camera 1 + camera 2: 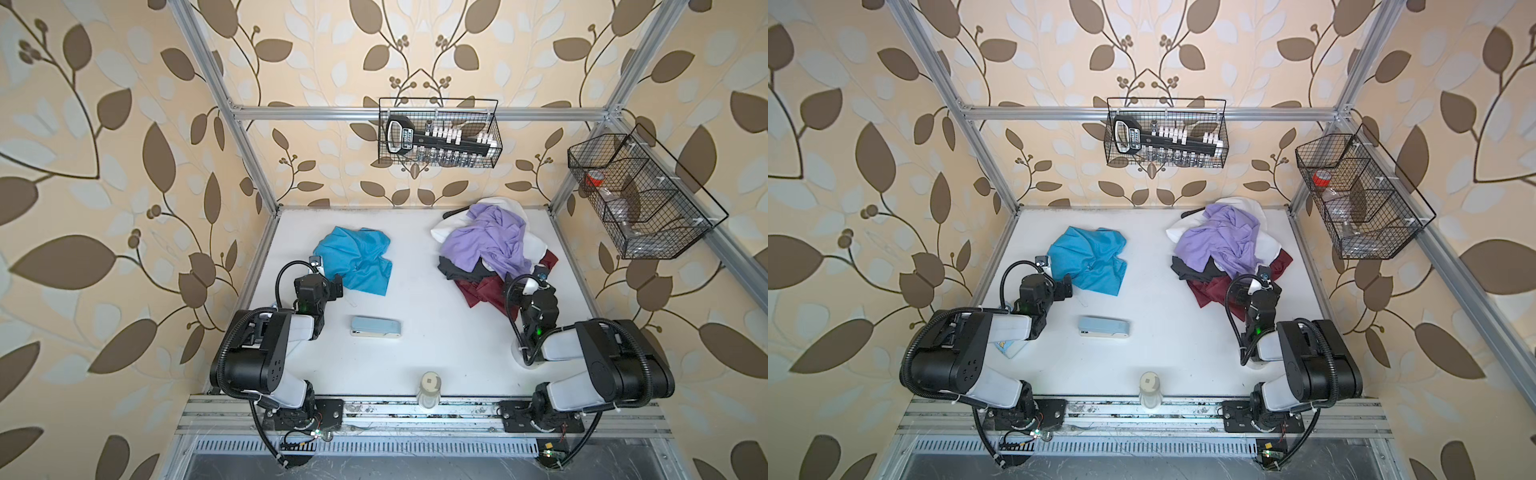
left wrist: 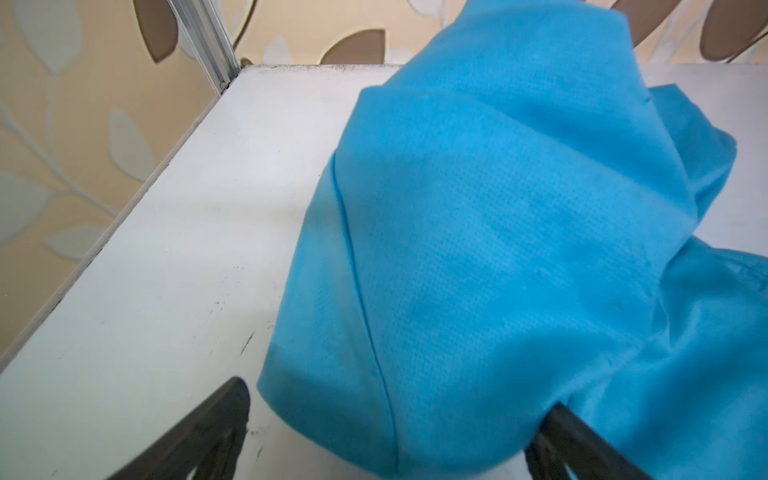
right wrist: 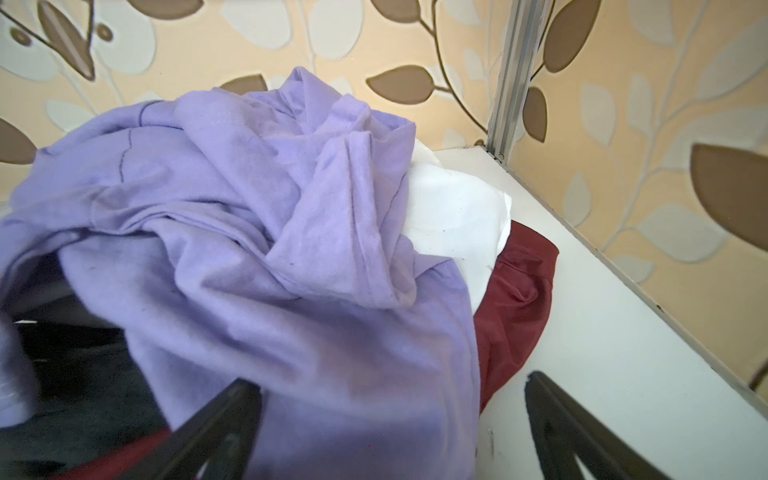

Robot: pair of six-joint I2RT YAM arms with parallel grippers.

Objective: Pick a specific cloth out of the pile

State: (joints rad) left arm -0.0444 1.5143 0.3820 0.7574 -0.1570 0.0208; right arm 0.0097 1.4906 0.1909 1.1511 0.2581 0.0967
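We see the turquoise-blue soft fabric cloth (image 1: 355,259) lying crumpled on the white table (image 1: 415,361), in the far half and toward the left edge. It is well apart from the pile (image 1: 494,249) of soft garments heaped by the far right corner.

The left gripper (image 2: 397,397) is at the cloth's near left edge. In the left wrist view its two dark fingers (image 2: 208,428) are spread wide. A fold of the turquoise fabric bulges into the gap between them and laps over one finger, but they are not pinching it.

A crumpled lavender-purple garment (image 1: 490,241) tops the pile. A white garment (image 1: 505,205) shows behind and beside it. A dark grey garment (image 1: 459,268) pokes out on the side facing the table's middle, and a maroon garment (image 1: 484,291) spreads toward the near edge.

The right gripper (image 3: 392,380) is at the pile's near side, where lavender meets maroon. Its fingers (image 3: 582,432) also stand wide apart. The lavender hem hangs into the gap between them, one finger is in front of the fabric and one is over bare table, and they grip nothing.

A pale blue oblong stapler (image 1: 376,326) lies flat near the table's middle, between the two arms. A clear bottle with a pale cap (image 1: 430,388) stands at the middle of the near edge.
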